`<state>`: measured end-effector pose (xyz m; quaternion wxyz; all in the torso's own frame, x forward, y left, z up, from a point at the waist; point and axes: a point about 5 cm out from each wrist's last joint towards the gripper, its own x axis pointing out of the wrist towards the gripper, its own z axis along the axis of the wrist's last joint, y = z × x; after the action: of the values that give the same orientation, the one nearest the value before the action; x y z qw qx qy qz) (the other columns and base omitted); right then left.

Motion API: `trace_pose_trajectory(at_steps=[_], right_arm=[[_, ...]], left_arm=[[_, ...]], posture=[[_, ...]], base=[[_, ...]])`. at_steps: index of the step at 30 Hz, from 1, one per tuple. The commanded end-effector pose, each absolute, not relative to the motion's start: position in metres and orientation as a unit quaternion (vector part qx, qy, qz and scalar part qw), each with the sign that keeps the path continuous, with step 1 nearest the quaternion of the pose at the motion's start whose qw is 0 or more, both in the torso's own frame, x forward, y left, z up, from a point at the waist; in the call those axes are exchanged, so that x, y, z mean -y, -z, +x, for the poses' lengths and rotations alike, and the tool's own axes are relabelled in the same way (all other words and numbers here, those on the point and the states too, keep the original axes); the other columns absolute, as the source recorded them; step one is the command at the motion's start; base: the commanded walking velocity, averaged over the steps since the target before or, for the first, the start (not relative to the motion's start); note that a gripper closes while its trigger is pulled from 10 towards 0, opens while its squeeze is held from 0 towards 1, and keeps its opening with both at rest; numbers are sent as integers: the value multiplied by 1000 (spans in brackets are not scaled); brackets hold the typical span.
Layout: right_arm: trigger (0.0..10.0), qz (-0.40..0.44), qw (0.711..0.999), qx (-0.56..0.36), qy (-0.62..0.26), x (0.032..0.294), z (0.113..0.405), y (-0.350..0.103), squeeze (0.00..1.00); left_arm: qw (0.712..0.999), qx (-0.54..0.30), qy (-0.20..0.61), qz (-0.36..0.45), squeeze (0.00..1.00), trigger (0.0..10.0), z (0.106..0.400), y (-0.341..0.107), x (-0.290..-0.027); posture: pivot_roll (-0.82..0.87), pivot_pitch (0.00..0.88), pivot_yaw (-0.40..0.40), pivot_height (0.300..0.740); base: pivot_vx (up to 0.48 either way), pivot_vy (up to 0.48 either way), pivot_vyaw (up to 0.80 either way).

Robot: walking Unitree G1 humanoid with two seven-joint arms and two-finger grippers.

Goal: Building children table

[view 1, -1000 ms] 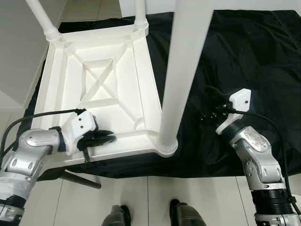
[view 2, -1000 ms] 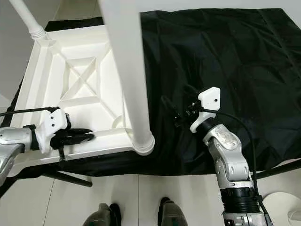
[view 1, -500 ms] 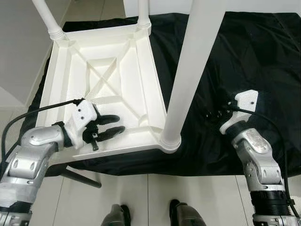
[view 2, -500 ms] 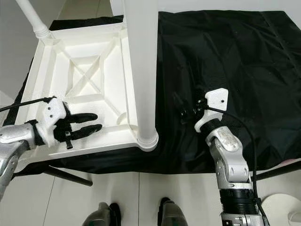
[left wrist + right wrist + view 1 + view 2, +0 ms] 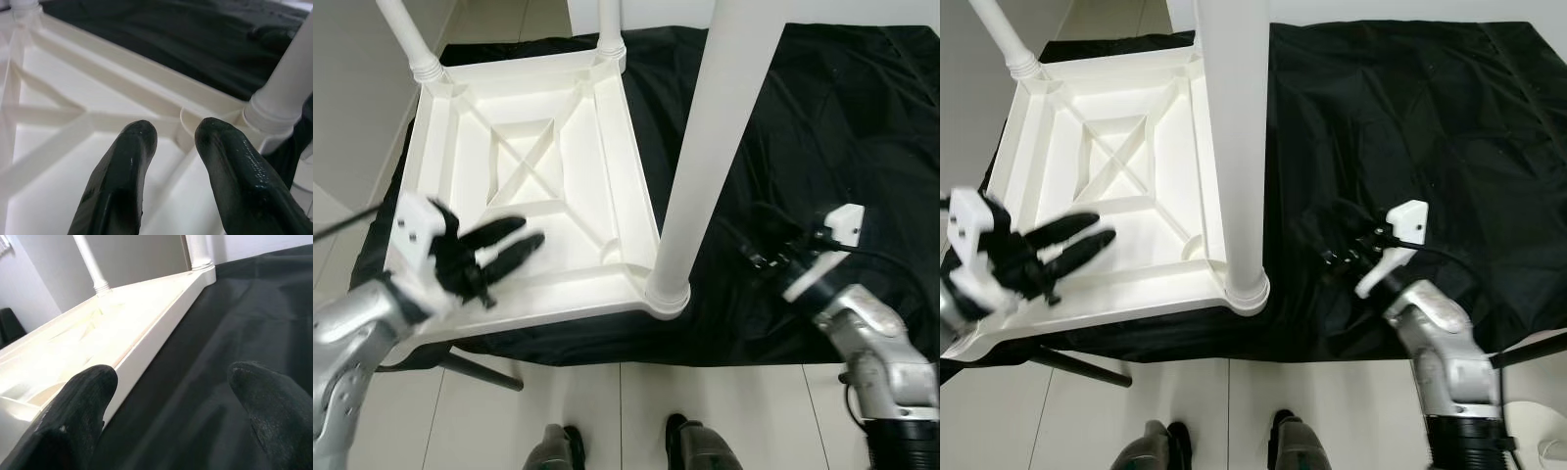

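**Upturned children's table, three legs standing, both claws empty**

From where I stand, the white plastic table point(image 5: 533, 186) lies upside down on a black cloth point(image 5: 822, 108) spread over a raised work table. Its ribbed underside faces up, with a cross-shaped brace in the middle. Three white legs rise from it: the near-right leg point(image 5: 705, 147) stands tall in its corner socket, and two more stand at the far corners, the far-left leg point(image 5: 406, 34) and the far-right leg point(image 5: 607, 29).

The left gripper point(image 5: 504, 245) hovers over the near-left part of the underside, blurred, its two black fingers point(image 5: 122, 171) parted and grasping nothing; in its wrist view they point across the ribs toward the near-right leg's socket.

The right gripper point(image 5: 1332, 235) sits low over the black cloth, to the right of the table and apart from its rim. Its fingers point(image 5: 73, 406) are spread wide, released, with nothing between them.

The robot's feet point(image 5: 626, 446) stand on the tiles just before the cloth's edge.
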<state>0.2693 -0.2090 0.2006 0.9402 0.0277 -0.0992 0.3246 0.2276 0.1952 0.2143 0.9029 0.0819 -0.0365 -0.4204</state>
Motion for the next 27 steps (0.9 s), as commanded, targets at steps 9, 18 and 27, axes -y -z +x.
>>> trace_pose_trajectory(at_steps=[9, 18, 27], right_arm=[[10000, -22, 822, 13, -569, 193, 230, -198, 0], [10000, -66, 795, 37, -602, 169, 246, -208, 0], [10000, -67, 797, 92, -594, 135, 260, -210, 0]], left_arm=[[838, -60, 529, 119, 0, 10000, 189, -199, -163], [844, -47, 520, 124, 0, 10000, 197, -198, -148], [909, -17, 409, 81, 0, 10000, 223, -196, -129]], posture=[[-20, 204, 74, 740], [-28, 201, 66, 740], [-22, 188, 68, 740]], base=[[0, 0, 0], [0, 0, 0], [0, 0, 0]])
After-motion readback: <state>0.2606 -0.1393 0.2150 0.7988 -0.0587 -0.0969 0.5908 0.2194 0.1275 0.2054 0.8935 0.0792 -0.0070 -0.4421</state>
